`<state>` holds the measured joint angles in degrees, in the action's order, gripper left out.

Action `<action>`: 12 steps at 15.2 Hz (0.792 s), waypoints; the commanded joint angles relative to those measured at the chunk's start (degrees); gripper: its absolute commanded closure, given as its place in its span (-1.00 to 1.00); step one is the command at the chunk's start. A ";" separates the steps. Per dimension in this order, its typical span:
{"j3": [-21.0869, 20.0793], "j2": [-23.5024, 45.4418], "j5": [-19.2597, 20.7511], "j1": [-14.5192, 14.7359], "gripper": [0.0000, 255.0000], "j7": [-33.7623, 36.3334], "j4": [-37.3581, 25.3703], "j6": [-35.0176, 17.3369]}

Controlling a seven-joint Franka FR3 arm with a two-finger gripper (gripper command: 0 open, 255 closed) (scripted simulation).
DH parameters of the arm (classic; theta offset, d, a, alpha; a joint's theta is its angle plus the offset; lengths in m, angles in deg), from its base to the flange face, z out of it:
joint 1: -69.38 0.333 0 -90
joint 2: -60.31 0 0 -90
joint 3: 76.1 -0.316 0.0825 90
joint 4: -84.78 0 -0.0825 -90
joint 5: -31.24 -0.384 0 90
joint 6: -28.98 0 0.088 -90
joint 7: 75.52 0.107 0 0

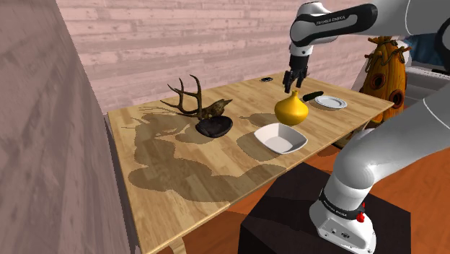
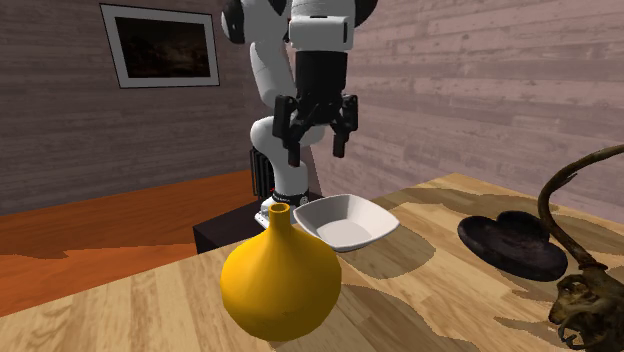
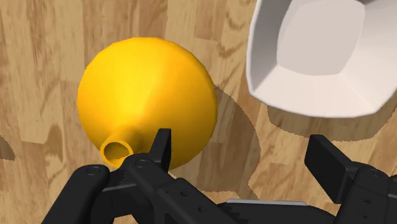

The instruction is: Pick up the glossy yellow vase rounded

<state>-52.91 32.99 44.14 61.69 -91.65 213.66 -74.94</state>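
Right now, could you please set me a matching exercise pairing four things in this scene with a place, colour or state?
Things:
1. vase
2. square bowl
3. dark dish
4. pincer

Descriptions:
A. open, just above the vase's neck
B. white and empty
C. yellow, upright on the table
D. next to the antlers

Pairs: 1-C, 2-B, 3-D, 4-A.
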 commanded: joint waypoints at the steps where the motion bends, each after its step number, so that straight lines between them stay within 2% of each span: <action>1: 2.95 3.75 -0.80 0.00 -1.00 -3.41 -3.01 -1.06; 7: 10.95 15.32 -6.13 -0.05 -1.00 -13.86 -12.36 -2.89; 12: 11.32 15.95 -6.29 -0.20 -1.00 -14.05 -9.05 -6.76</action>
<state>-41.69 48.66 37.98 61.48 -105.62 204.16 -80.98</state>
